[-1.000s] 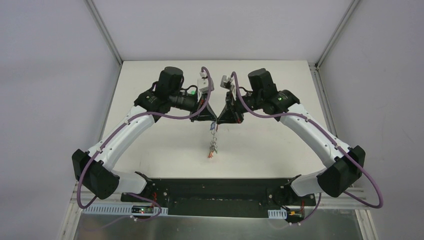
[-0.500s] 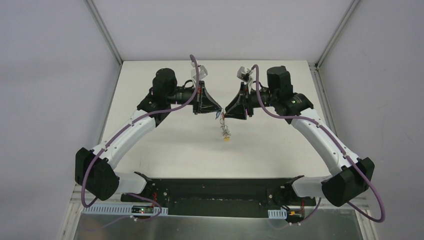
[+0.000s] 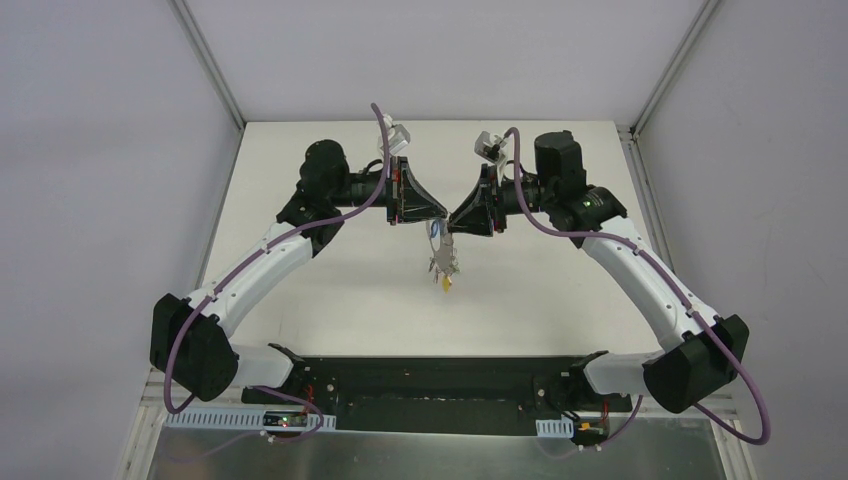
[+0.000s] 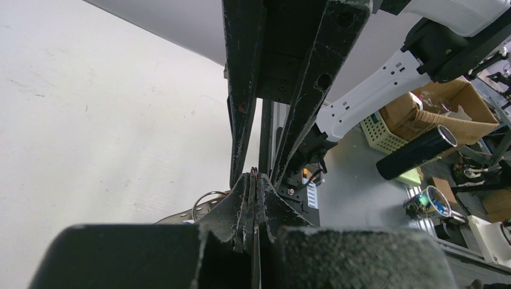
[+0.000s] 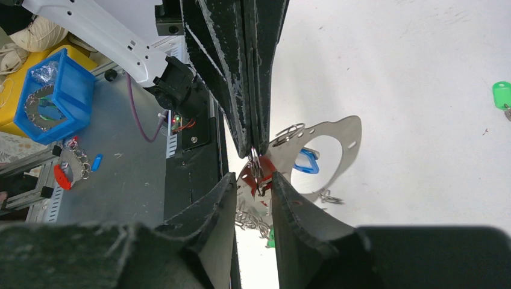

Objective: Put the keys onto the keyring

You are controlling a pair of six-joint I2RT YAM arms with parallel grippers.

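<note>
White table (image 3: 330,300), grey walls. Both arms meet over mid-table. Left gripper (image 4: 253,180) fingers pressed together, pinching the thin wire of the keyring (image 5: 255,161). Right gripper (image 5: 253,176) fingers slightly apart, straddling that spot; contact unclear. Keys (image 3: 441,262) hang in 1 bunch below, with red, blue and yellow tags. 1 green-tagged key (image 5: 501,95) lies apart on the table.
</note>
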